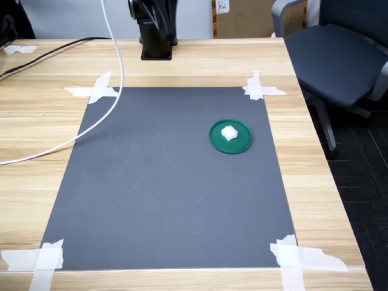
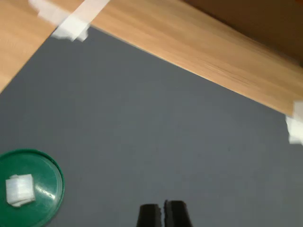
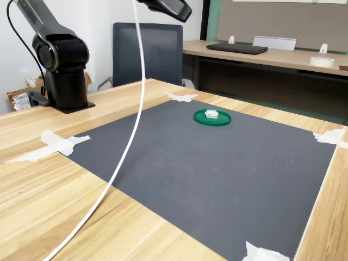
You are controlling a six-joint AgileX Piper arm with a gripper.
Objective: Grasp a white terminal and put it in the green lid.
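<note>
While raised clear of the mat, black jaws (image 2: 164,213) of the gripper pressed together, tips touching, nothing between them, seen in the wrist view. Directly beneath the jaws: bare dark grey rectangular mat (image 2: 170,137), no contact with it. Off to one side of the jaws, well apart from them: flat round dark-green plastic lid (image 2: 47,189) with a thin raised rim, lying flat on the mat. Inside that green lid, away from the jaws: tiny white blocky plastic terminal (image 2: 19,190), resting on the lid's floor near its middle, not touching the rim. Same pairing in both exterior views: white terminal (image 1: 228,133) sitting in the green lid (image 1: 239,144) toward the first exterior view's right half of the mat (image 1: 157,182), and again terminal (image 3: 212,113) within lid (image 3: 220,120) on the mat's far part in the second exterior view. Farther out from the jaws: mat corners fixed with white tape strips (image 1: 95,90) onto a light wooden bench (image 1: 36,109). Beyond the mat, at the bench's far edge in the first exterior view: black arm base (image 1: 156,30). Across bench and mat corner: thin white cable (image 1: 97,124) in a long curve. Past the bench's edge on the first exterior view's right: dark office chair (image 1: 339,54).
</note>
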